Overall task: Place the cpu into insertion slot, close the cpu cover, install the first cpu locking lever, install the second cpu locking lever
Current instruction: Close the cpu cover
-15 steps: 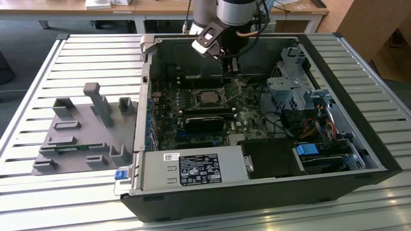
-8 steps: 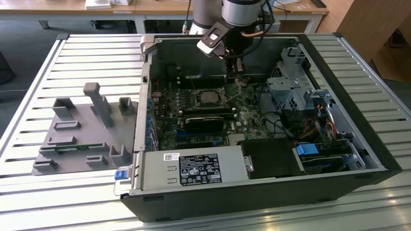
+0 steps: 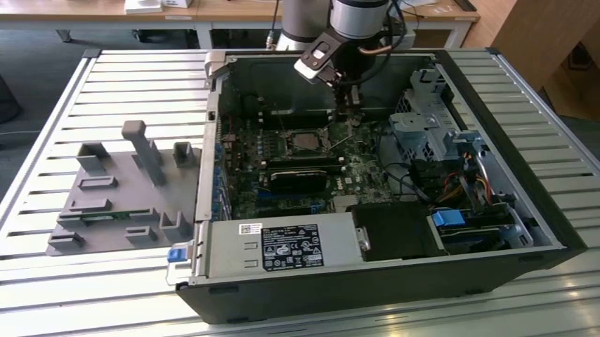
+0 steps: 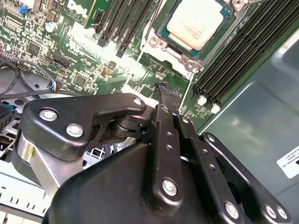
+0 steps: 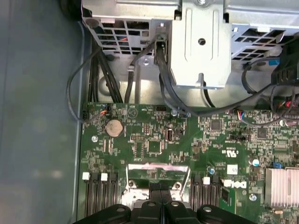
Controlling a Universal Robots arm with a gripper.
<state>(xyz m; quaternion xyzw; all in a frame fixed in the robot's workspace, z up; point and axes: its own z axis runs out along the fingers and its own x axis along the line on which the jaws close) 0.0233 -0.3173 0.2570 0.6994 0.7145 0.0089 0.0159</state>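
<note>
The cpu [image 4: 198, 23] already lies in its socket, silvery top up, level, with a thin rim of its own board showing all round it. The end effector [image 4: 167, 91] has its 2 fingers pressed together with nothing visible between them, and its tip hangs low over the green board just beside the socket's near end. In the first wrist view the end effector [image 5: 161, 190] sits right at the cpu cover [image 5: 140, 167]. The board shows through the cover's window, so I judge the plate to be swung open, away from the chip, and closing it to be the step in hand.

To do that well, the closed fingertips should bear on the frame's metal edge rather than the chip top. The push should follow the hinge's arc so the plate comes down flat and square. The memory slots [image 4: 233, 56] flank the socket closely and cables run near the drive cage [image 5: 201, 46], so there is little sideways room.

In the exterior view the end effector [image 3: 348, 116] reaches down into an open computer case [image 3: 525, 232] resting on a pale slatted metal surface [image 3: 112, 84]. A grey holder tray [image 3: 112, 196] with upright posts lies at the exterior view's left of the case. Wooden desks [image 3: 235, 10] and dark flooring sit beyond
</note>
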